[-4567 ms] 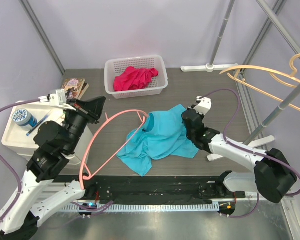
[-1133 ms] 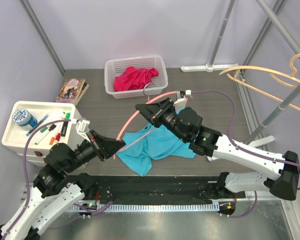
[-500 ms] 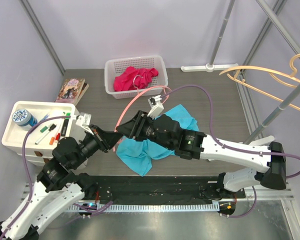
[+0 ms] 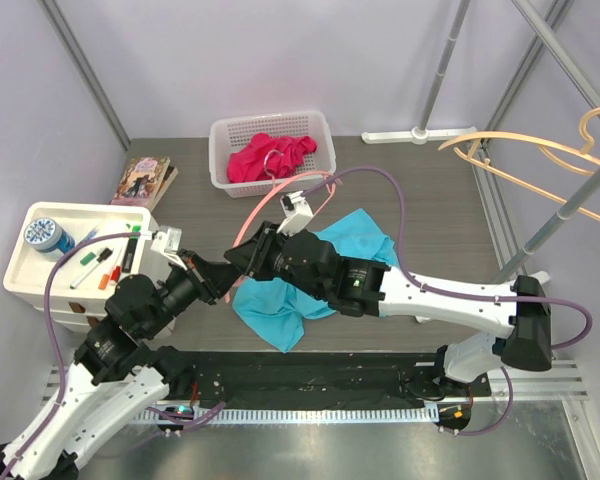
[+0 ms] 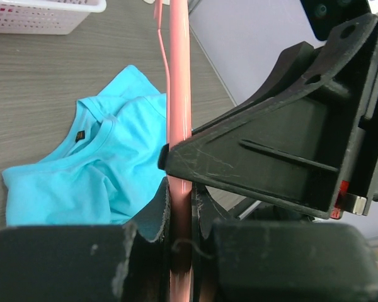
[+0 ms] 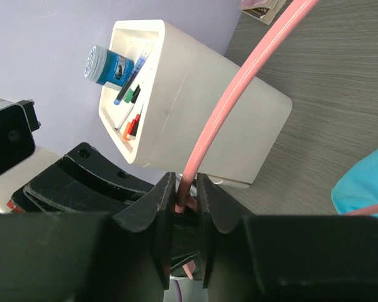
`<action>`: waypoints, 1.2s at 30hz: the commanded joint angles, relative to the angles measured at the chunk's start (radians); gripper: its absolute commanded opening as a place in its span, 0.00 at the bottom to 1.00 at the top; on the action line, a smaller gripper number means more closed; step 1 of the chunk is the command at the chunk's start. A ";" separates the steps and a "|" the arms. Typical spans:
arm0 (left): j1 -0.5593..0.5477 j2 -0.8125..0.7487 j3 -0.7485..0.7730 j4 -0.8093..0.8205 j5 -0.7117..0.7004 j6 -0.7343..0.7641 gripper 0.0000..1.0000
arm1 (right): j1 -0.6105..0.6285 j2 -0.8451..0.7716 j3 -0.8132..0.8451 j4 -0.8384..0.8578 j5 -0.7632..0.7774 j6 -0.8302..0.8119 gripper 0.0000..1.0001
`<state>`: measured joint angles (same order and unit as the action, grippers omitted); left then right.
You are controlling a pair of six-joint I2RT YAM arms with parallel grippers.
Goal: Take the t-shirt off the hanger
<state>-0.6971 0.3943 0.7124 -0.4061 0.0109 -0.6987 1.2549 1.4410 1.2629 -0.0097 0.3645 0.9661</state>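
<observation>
Overhead view from behind, wrist views close (both along hanger (image 5: pixel 178 94))

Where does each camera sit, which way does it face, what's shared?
Top external: above, behind the robot, looking down at the table; both arms show.
Left wrist: behind the left hand, facing the t-shirt; its fingers show.
Right wrist: behind the right hand, facing the white tray; its fingers show.
All three share the pink hanger.

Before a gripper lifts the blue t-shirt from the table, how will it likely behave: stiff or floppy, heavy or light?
Probably floppy: the t-shirt lies crumpled in soft folds, so it should sag and drape from a single pinch point. It is likely light, since the cloth looks thin. It appears free of the pink hanger, so it should probably lift without snagging.
</observation>
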 commanded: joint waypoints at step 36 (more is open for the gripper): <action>0.002 -0.302 0.170 -0.272 -0.178 -0.056 0.63 | -0.577 0.170 0.748 -0.203 0.241 -0.113 0.01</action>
<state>-0.6930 0.0719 0.8494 -0.6502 -0.1730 -0.7467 0.7403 1.5978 1.9232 -0.1951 0.5674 0.8421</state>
